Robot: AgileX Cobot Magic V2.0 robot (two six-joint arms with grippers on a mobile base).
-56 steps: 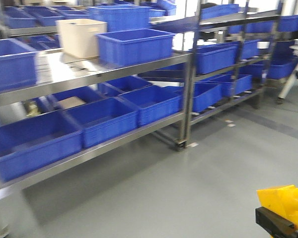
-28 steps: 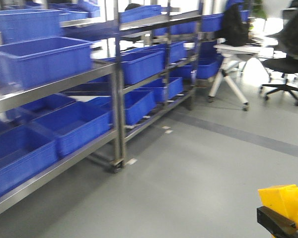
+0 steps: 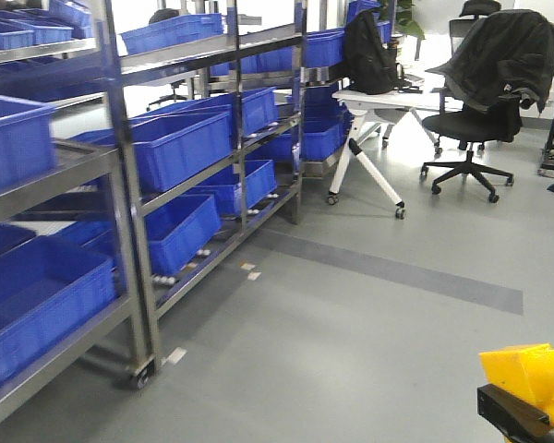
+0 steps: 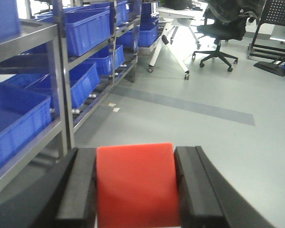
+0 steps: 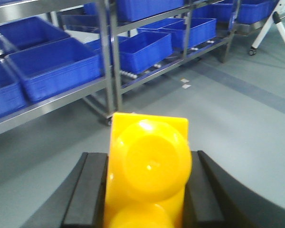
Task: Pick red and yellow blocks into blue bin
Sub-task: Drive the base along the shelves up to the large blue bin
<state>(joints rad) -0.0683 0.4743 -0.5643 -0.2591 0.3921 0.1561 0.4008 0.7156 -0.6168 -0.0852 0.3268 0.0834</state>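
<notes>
Left gripper clamped on the red cube, right gripper on the yellow brick, we judged firm holds and smooth driving past the shelves wisest before any release.

Our front view has swung right: the steel shelving now crowds the frame's left, the cream tub has gone, and a white bench and black office chair appear upper right.

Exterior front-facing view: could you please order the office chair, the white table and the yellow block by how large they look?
1. office chair, with a jacket draped over it
2. white table
3. yellow block, smallest even though it is nearest the camera; the frame edge cuts part of it off
</notes>
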